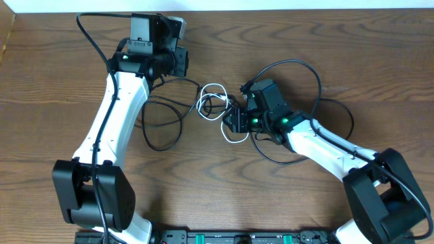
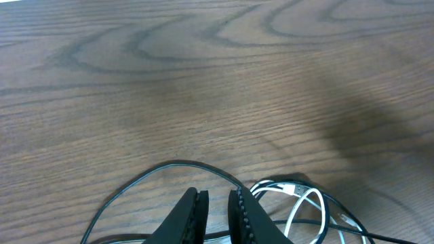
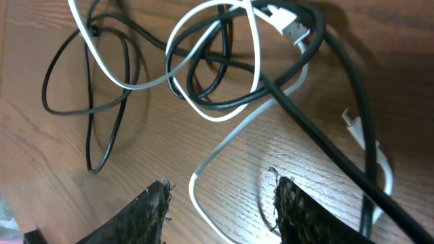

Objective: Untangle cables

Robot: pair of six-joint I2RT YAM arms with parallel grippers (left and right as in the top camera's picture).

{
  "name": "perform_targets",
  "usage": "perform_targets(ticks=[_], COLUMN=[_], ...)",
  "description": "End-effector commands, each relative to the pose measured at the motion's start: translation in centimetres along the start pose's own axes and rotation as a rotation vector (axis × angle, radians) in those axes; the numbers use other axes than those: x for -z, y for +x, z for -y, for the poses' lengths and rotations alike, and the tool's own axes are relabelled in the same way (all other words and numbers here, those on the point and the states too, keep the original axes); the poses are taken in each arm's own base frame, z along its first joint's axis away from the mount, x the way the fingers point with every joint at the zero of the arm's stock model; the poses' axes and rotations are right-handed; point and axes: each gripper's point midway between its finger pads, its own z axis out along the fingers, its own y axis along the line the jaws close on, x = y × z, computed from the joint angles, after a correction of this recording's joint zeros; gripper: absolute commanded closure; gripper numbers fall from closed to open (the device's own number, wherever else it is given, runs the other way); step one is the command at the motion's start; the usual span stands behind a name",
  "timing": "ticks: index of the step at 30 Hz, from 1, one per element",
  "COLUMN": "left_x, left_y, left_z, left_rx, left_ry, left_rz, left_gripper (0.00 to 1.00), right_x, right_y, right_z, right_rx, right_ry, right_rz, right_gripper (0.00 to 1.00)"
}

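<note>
Hovering low over tangle, right gripper spread wide. Bend of thin white cable lies on brown wooden table between its fingers, not yet pinched. Left gripper pressed nearly together, high above arc of long thin black cable.

Best move, by judgement: close on white bend alone, draw it slowly clear of black loops, left side anchoring.

Hard to tell: which strand lies on top in knot; thick black cord possibly arm's own.
</note>
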Motion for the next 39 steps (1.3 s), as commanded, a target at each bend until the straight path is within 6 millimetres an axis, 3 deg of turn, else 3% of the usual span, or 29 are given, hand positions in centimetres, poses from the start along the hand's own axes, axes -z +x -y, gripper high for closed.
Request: perform_targets(ticks=[1,9,19,21,24,26,33,39], left_x=[1.0,1.2,3.0,3.2,3.3,3.3,3.3,3.3], left_y=[-0.6,-0.8,-1.8,-2.0,-2.0,-1.9,-1.8,-1.7], left_z=[0.4,0.5,0.9,0.9,0.9,0.9,0.9,0.9], left_rx=[-0.008,-0.011,-0.023,-0.024,-0.024,-0.023,-0.023,-0.070], left_ry=[0.011,0.011,0.009,0.009,0.009,0.009,0.009,0.008], left_rz=[0.025,0.034,0.080,0.086,0.087,0.085,0.080,0.076], left_gripper=[0.83,0.79,0.79,0.79,0.78,0.78,0.76,0.74], right_x=[-0.9,-1.9,-3.5,-3.7,-3.7,-3.7,-1.8,2.9], right_y=[0.2,0.6,2.0,2.1,1.9,1.6,-2.5,-6.4], right_z=[-0.5,-1.2,-0.1,-0.2,-0.5,-1.3,-4.6,-5.3], right_rx=[-0.007,0.007,-0.017,-0.015,-0.009,0.001,0.044,0.039], right_ry=[-0.002,-0.016,0.008,0.008,-0.007,-0.050,-0.225,-0.278], right_rz=[-0.005,-0.004,-0.049,-0.051,-0.041,-0.038,0.085,0.192], right_gripper=[0.51,0.52,0.64,0.71,0.95,0.99,0.99,0.99])
